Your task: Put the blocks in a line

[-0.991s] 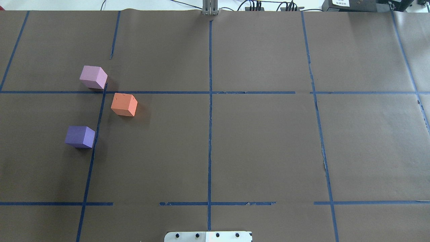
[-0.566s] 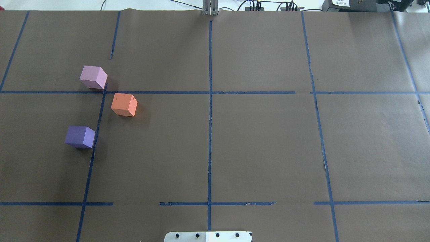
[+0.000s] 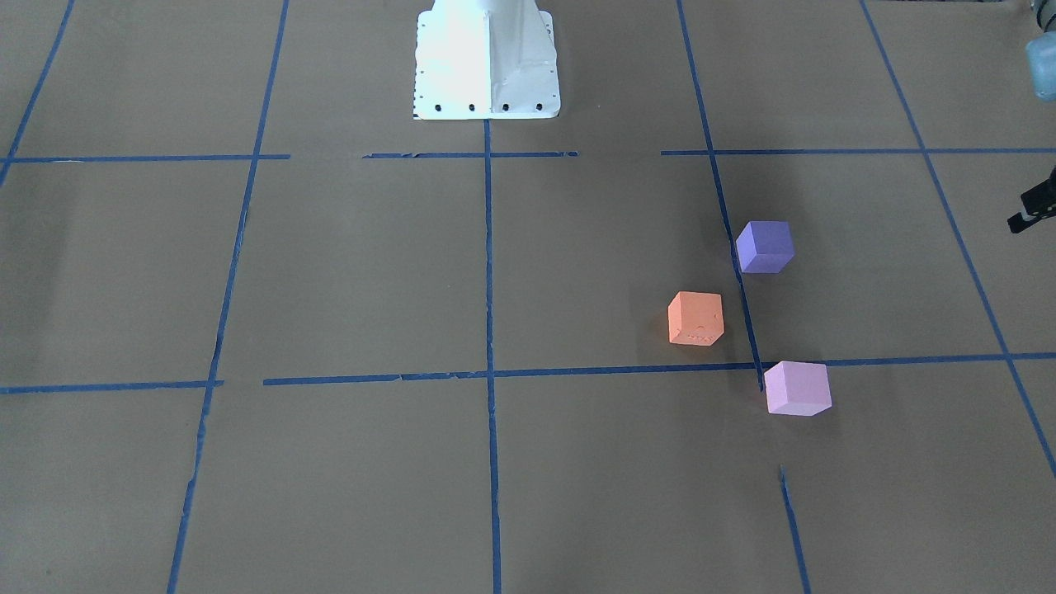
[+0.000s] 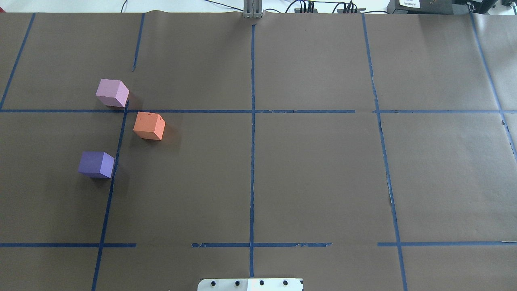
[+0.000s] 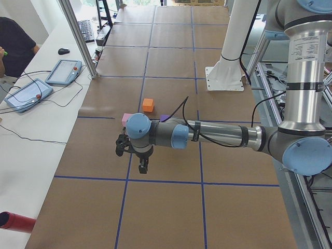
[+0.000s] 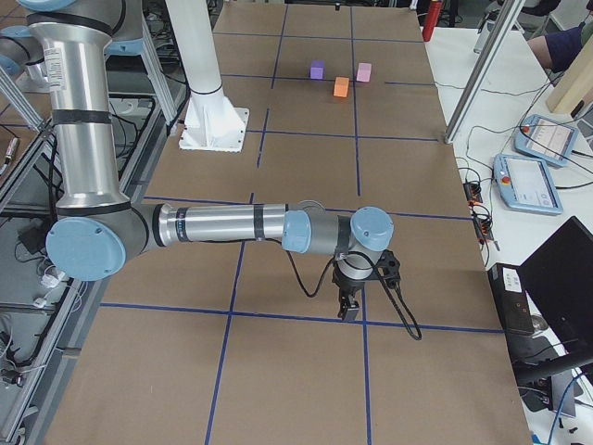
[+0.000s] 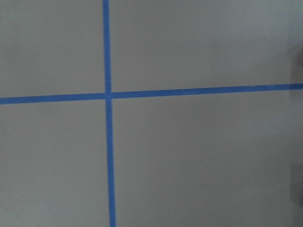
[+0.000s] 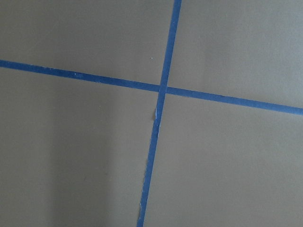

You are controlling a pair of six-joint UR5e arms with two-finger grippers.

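Three cubes sit apart on the brown paper on my left side: a pale pink one (image 4: 112, 93) farthest from me, an orange one (image 4: 149, 125) in the middle and a little to the right, and a dark purple one (image 4: 96, 164) nearest. They form a bent row, not a straight one. They also show in the front view: pink (image 3: 796, 388), orange (image 3: 696, 318), purple (image 3: 765, 246). My left gripper (image 5: 142, 167) hangs over the paper left of the cubes, away from them. My right gripper (image 6: 349, 311) hangs far off at the table's other end. The left one is wide open; I cannot tell whether the right one is open or shut. Both wrist views show only paper and tape.
Blue tape lines (image 4: 252, 141) mark a grid on the paper. The white robot pedestal (image 3: 485, 58) stands at my edge. Across the table are an aluminium post (image 5: 78, 36), two tablets (image 5: 63, 71) with cables, and a red cylinder (image 5: 15, 222). A person sits at the far side (image 5: 13, 39).
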